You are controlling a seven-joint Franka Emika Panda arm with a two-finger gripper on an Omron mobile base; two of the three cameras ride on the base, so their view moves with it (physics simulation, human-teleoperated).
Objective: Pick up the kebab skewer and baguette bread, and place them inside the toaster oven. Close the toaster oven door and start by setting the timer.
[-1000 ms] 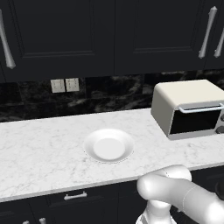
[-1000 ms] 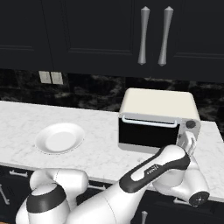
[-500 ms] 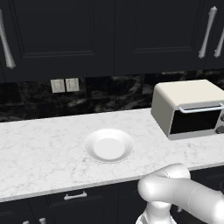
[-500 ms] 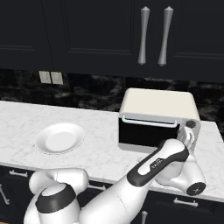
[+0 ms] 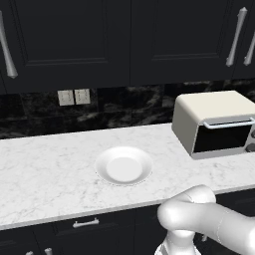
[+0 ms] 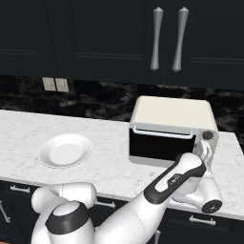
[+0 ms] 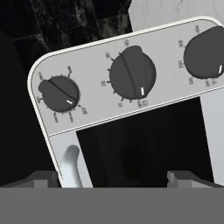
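The jaws (image 7: 113, 177) stand spread wide with nothing between them, their two dark tips showing at about seven and five o'clock along the bottom of the hand view, well apart from each other. Straight ahead of them, rolled by the tilt of the hand, is the control panel (image 7: 127, 83) of the toaster oven (image 6: 172, 128): a pale strip with three dark knobs, one at nine o'clock, one at the middle, and one cut off by the edge at two o'clock. The middle knob (image 7: 132, 73) sits up from the gap between the tips, toward twelve o'clock, and no tip touches it. Below the panel the dark glass of the toaster oven door (image 7: 144, 153) lies between the tips, and the end of its pale bar handle (image 7: 70, 164) curves up just beside the tip at seven o'clock. From the right base view, the hand hangs close against the oven's front right corner, at four o'clock from the oven body, with the white arm reaching up to it from the lower left. The door is shut, its silver bar running along the top edge of the glass. The oven sits on the white marbled counter (image 5: 50, 174), back near the black tiled wall, and a round white plate (image 5: 123, 166) lies on the counter well apart from it, at nine o'clock from the oven.
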